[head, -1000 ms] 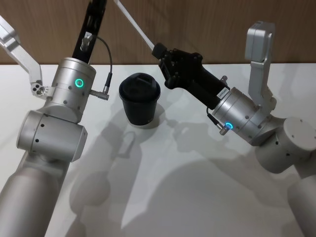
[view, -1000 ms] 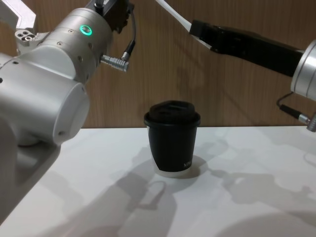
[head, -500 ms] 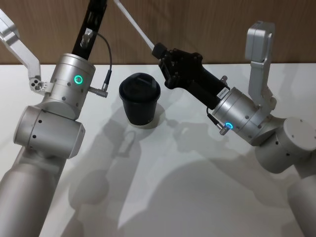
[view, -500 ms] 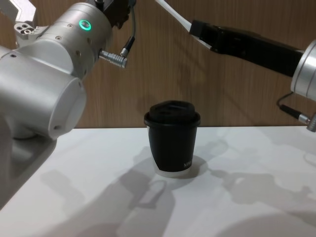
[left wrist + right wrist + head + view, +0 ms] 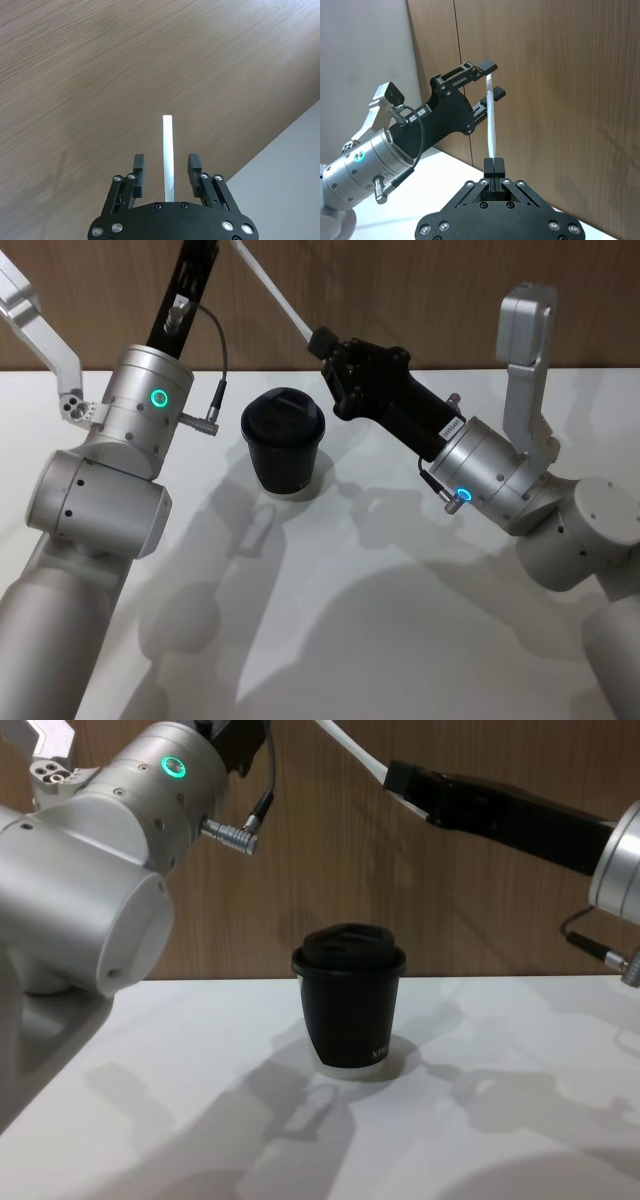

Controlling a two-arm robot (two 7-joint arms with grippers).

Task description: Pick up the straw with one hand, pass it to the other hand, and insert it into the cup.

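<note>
Right fingers [image 5: 488,169] pinching straw [image 5: 491,115], left fingers [image 5: 138,172] straddling

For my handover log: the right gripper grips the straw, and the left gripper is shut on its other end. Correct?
No. The left gripper is open, its fingers beside the straw; the left wrist view shows it. The right gripper grips it.

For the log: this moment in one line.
right pincer: grips straw | left pincer: open around straw | cup: on table
</note>
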